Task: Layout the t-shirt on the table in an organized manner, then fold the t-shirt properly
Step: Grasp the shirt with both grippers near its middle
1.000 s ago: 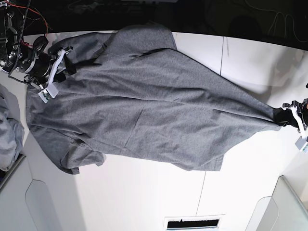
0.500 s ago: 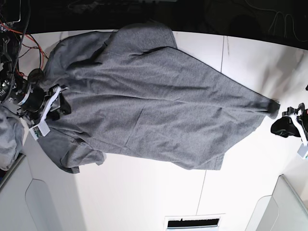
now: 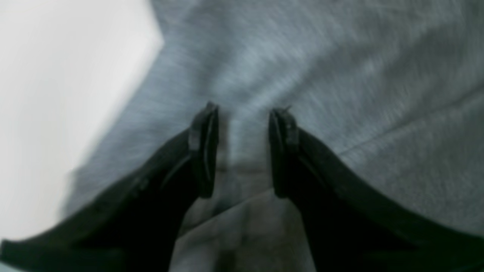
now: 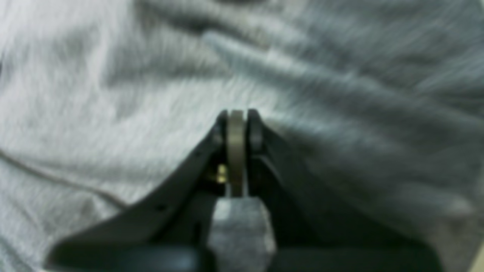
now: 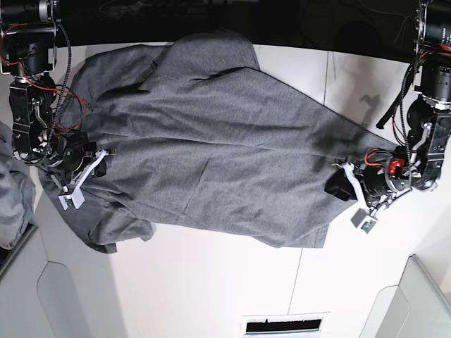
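The heather-grey t-shirt (image 5: pixel 211 141) lies spread across the white surface (image 5: pixel 211 289), rumpled rather than flat, with long creases running through its middle and one end bunched into folds near the surface's edge on the base view's left. The right gripper (image 5: pixel 99 160), on that view's left, sits low over this bunched end; in its wrist view the right gripper (image 4: pixel 237 117) has its jaws clenched together over the shirt (image 4: pixel 340 94), with only a thin pale strip between the tips, and whether any fabric is pinched there cannot be told through the blur. The left gripper (image 5: pixel 340 184), on the base view's right, is down at the shirt's opposite, narrower end; its wrist view shows the left gripper (image 3: pixel 242 113) released, jaws standing apart with a raised fold of the grey cloth (image 3: pixel 340 75) running between them, the bare surface (image 3: pixel 56 94) showing just beside the shirt's edge. A paler grey bundle of cloth (image 5: pixel 13 197) lies at the far left of the base view, beside a light grey bin (image 5: pixel 42 296); another bin (image 5: pixel 416 303) sits at the lower right corner.
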